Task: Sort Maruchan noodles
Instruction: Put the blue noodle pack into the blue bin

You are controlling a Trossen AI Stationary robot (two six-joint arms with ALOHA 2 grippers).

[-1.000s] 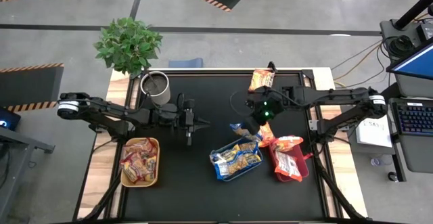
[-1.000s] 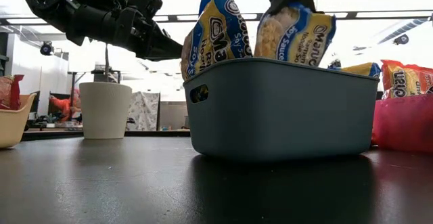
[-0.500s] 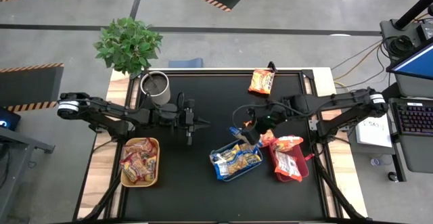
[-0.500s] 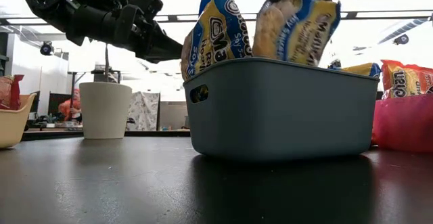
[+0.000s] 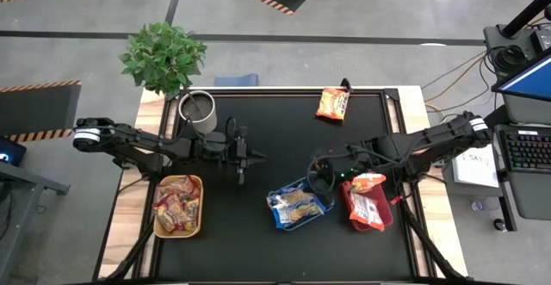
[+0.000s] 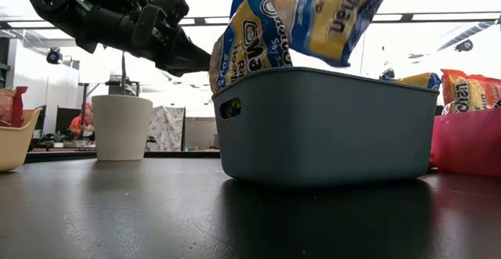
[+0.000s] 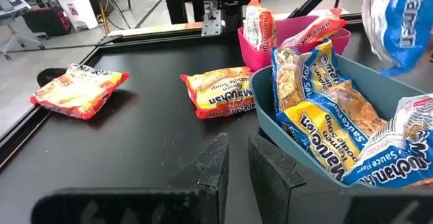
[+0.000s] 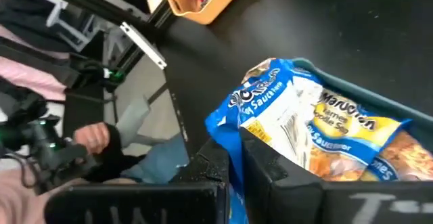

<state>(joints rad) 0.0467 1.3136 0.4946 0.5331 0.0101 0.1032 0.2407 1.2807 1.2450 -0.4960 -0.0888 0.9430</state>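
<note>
Black matting covers the table (image 5: pixel 250 233) in the high view. My right gripper (image 5: pixel 320 178) hangs over the blue tray (image 5: pixel 299 207), which holds blue-and-yellow packets. The yellow tray (image 5: pixel 177 206) holds red packets, the red tray (image 5: pixel 365 209) red and orange ones. One orange packet (image 5: pixel 332 103) lies alone near the far edge. My left gripper (image 5: pixel 241 158) waits near the white cup (image 5: pixel 199 110).

Low view: the blue-and-yellow packet (image 6: pixel 333 12) I hold hangs tilted above the blue tray's rim, beside another standing inside.

Left wrist view: my left fingers (image 7: pixel 270 173) stand nearly closed on nothing. Two orange packets show on the mat here; the high view shows only one.

Right wrist view: my right fingers (image 8: pixel 267 164) are closed tight on the packet's edge, above the tray's contents. A person's hand (image 8: pixel 91 137) shows beyond the table.
</note>
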